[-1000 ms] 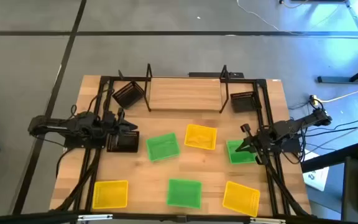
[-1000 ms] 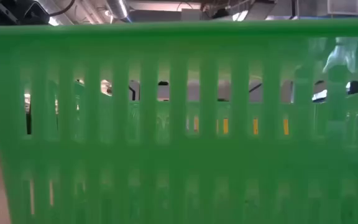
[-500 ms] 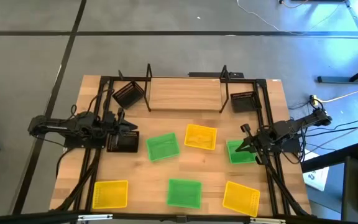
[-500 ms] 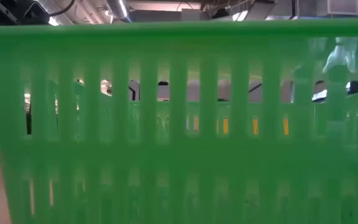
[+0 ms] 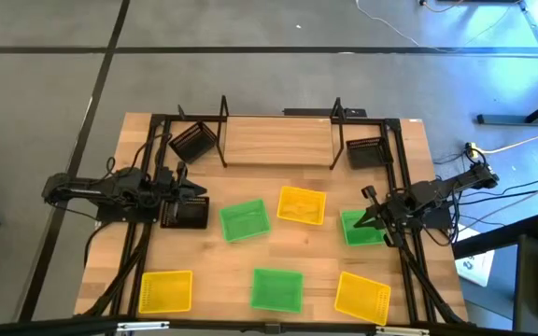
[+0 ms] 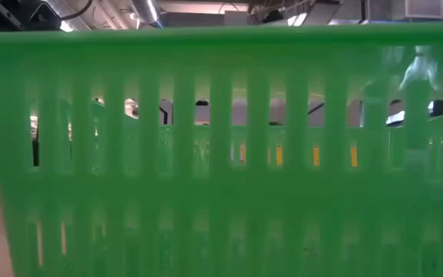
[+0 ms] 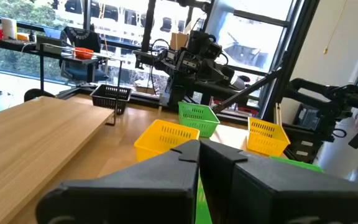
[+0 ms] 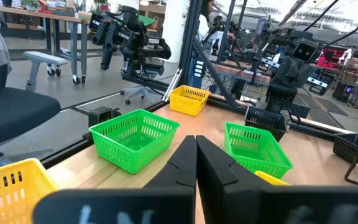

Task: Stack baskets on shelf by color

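The left claw (image 5: 197, 194) hangs clenched and empty over the worktop (image 5: 320, 254), a pale wood-grain slab. A black mesh basket (image 5: 184, 216) lies right beside it on the side toward the worktop's front edge, a second black basket (image 5: 192, 142) sits beyond it by the shelf's post, and a yellow basket (image 5: 165, 290) lies well in front of it. Between the two claws sit a green basket (image 5: 245, 221) and a yellow one (image 5: 301, 205), shallow slotted plastic rectangles, and nearer the front edge another green (image 5: 276, 288) and another yellow (image 5: 361, 297). The shelf (image 5: 278, 140), thin black bars around a smooth pale board, stands at the far edge, bare of baskets, with a third black basket (image 5: 363, 151) just outside its right post. The right claw (image 5: 365, 217) is clenched too, holding nothing, above a green basket (image 5: 362, 230).
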You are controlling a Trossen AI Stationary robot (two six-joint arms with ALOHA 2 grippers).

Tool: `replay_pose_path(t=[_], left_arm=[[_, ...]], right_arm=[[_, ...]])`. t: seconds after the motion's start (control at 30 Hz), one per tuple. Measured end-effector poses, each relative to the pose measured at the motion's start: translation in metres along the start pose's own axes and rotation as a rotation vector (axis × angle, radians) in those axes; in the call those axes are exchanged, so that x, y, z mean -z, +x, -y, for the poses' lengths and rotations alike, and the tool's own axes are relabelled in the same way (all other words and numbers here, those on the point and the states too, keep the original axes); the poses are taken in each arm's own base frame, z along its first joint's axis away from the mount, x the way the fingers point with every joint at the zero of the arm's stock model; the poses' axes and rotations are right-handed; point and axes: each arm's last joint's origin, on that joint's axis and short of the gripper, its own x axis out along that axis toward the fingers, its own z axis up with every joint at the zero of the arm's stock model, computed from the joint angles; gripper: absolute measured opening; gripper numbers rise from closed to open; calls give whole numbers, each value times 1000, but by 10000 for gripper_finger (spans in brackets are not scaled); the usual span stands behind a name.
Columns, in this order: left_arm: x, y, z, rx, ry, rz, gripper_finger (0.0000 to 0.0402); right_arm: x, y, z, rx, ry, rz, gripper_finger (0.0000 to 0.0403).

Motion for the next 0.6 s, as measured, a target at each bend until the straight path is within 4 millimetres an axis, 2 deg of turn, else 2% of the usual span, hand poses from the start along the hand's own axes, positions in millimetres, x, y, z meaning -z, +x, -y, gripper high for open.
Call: replay_pose_path(t=[0.37,0.47,0.6], left_arm=[[0,0,0,0,0,0,4],[0,0,0,0,0,0,4],[0,0,0,0,0,0,4]], right_arm=[[0,0,0,0,5,0,0],[0,0,0,-2,58,2,0],[-9,0,1,14,47,91,0]])
